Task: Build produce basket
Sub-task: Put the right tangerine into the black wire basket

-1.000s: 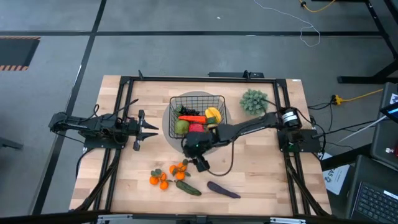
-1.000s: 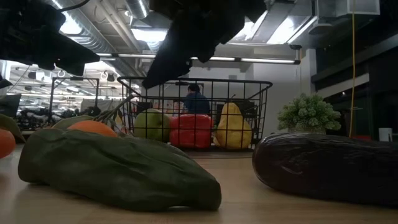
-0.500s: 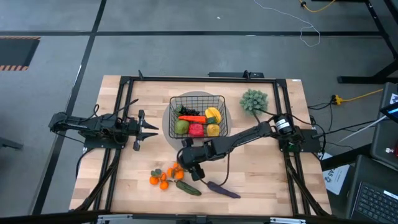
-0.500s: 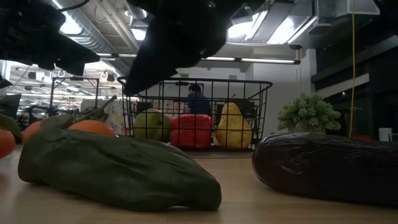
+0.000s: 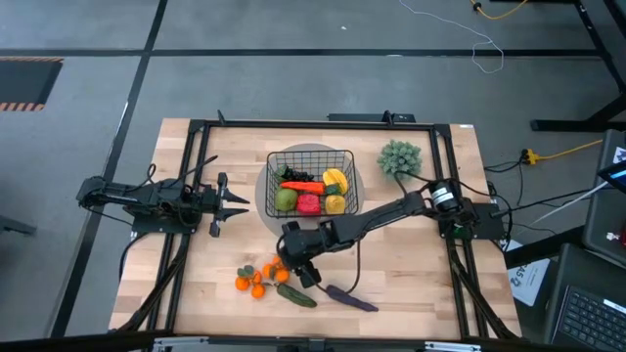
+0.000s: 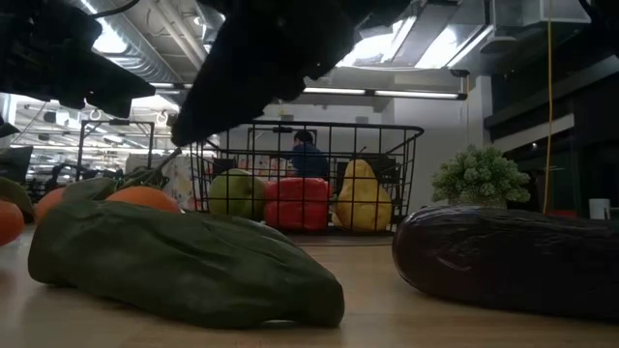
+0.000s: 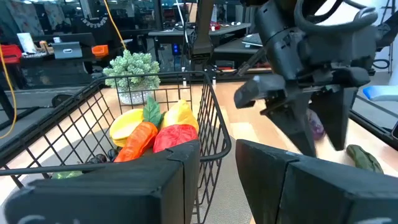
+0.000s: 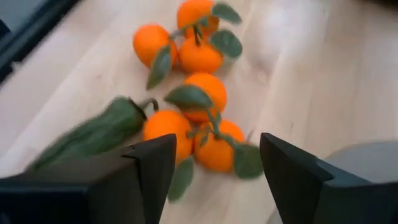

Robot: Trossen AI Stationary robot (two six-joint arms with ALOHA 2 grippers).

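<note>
The black wire basket (image 5: 311, 182) stands on a grey disc at the table's middle far side. It holds a green apple (image 5: 285, 199), a red pepper (image 5: 309, 203), a carrot (image 5: 301, 186) and yellow fruit (image 5: 335, 180). A cluster of tangerines with leaves (image 5: 262, 277) lies on the table near the front, and it also shows in the right wrist view (image 8: 199, 112). A green cucumber (image 5: 295, 295) and a purple eggplant (image 5: 350, 298) lie beside it. My right gripper (image 5: 302, 272) hovers open just above the tangerines, its fingers (image 8: 143, 168) on either side of them. My left gripper (image 5: 238, 203) waits open left of the basket.
A pale-green bushy plant (image 5: 399, 157) stands right of the basket. The black frame rails (image 5: 192, 196) run along the table's left and right sides. Bare wood lies in front of my left gripper and right of the eggplant.
My right gripper has gone from beside the basket's near side toward the table's near edge and a little left, lowering over the tangerines. The right-hand tangerines have shifted a little; the rest of the produce has stayed where it was.
</note>
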